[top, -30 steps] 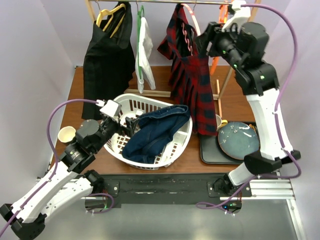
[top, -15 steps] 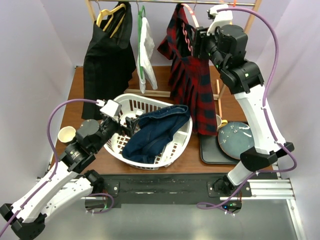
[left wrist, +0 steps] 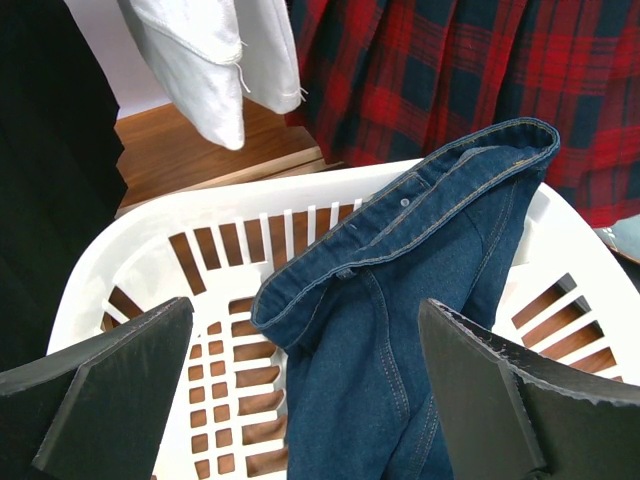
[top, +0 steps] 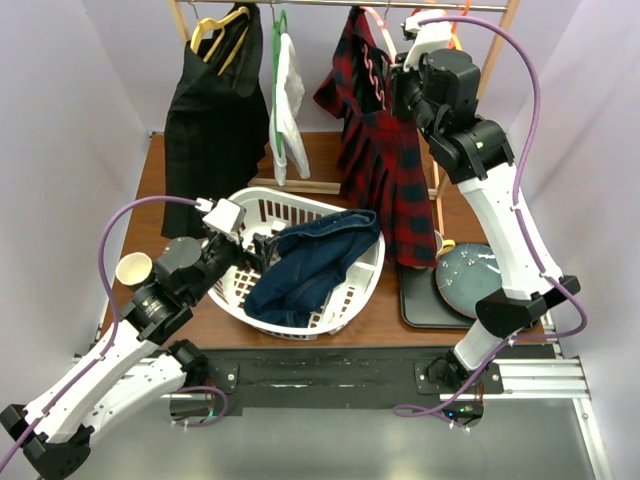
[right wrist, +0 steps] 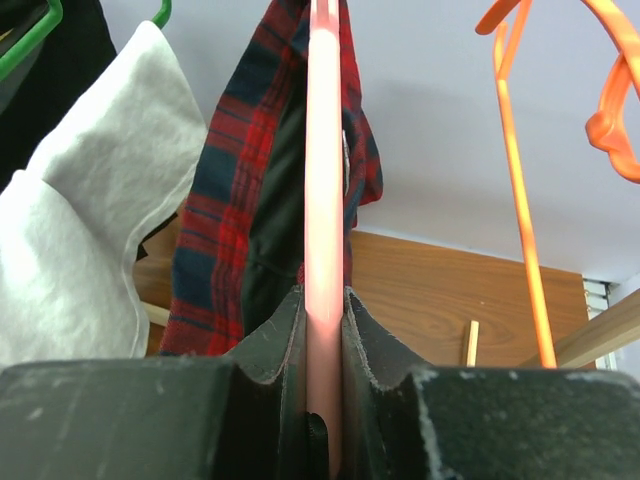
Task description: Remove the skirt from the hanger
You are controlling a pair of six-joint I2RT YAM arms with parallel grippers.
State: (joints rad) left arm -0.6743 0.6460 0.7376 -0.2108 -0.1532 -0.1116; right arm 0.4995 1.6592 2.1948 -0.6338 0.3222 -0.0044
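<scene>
Early stage: the right tool (right wrist: 323,300) is clenched on the pink hanger (right wrist: 323,150) at upper centre of the top view, the red plaid skirt (top: 385,170) not yet off it, while the left tool (left wrist: 305,370) stands released, holding nothing, over the laundry basket (left wrist: 150,250) at lower left.

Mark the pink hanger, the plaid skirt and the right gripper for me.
pink hanger (right wrist: 323,180): right wrist view, its bar above the fingertips.
plaid skirt (top: 385,170): top external view, middle of the fabric.
right gripper (right wrist: 323,300): right wrist view, between fingertips shut on the hanger.
</scene>
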